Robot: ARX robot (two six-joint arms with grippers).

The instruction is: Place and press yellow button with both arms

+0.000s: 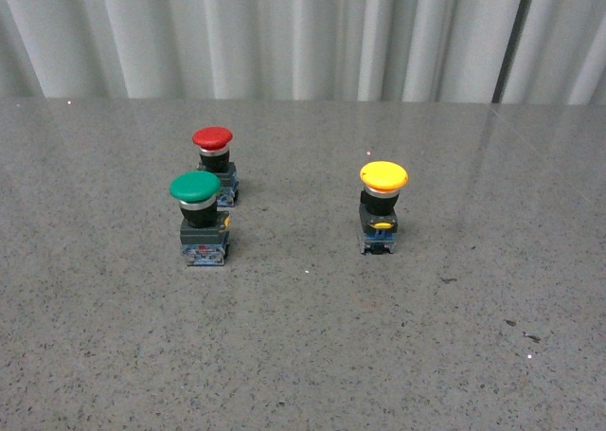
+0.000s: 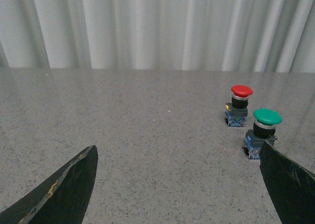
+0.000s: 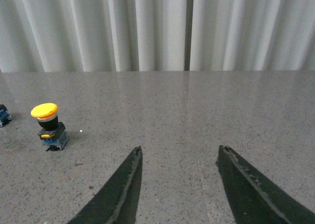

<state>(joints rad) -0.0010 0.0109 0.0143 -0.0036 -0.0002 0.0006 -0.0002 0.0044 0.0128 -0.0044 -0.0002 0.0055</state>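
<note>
Yellow button [image 1: 383, 206] stands upright (no legible markings).

Front view overlooks all three buttons; low wrist views face the curtain [image 1: 284, 33].

A grey speckled stone-like tabletop [image 1: 303, 355] is seen stretching back to a pale pleated curtain. Three small push-buttons are set upright on it. The yellow button [image 1: 383, 206], with a domed yellow cap, silver collar and black body, is placed well apart to the right. A green-capped button [image 1: 200, 217] is positioned just in front of a red-capped button [image 1: 215, 165] on the left.
</note>
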